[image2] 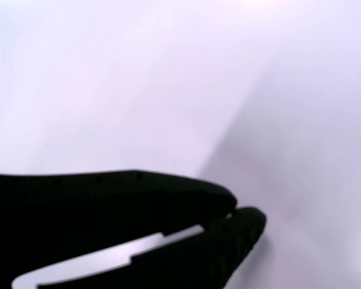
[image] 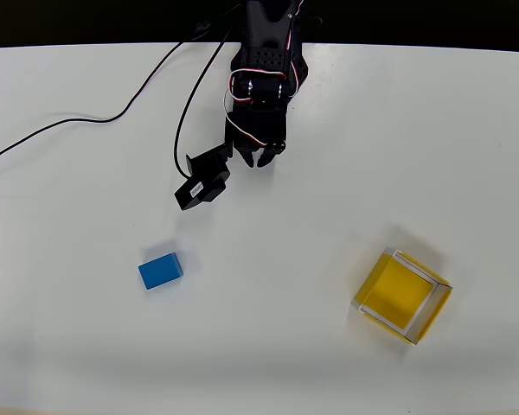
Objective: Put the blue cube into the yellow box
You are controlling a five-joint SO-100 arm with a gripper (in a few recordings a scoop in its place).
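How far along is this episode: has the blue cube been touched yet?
Nothing looks done: the blue cube lies on the white table, apart from the yellow box, which holds nothing. The gripper, fingertips together in the wrist view, is near the arm's base. Reach, grasp, carry and drop remain.

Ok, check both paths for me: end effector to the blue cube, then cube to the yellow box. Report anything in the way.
Nothing visible blocks either path. In the overhead view, bare table lies between the end effector and the blue cube, and between the cube and the yellow box. The black cable lies off to the left, away from both.
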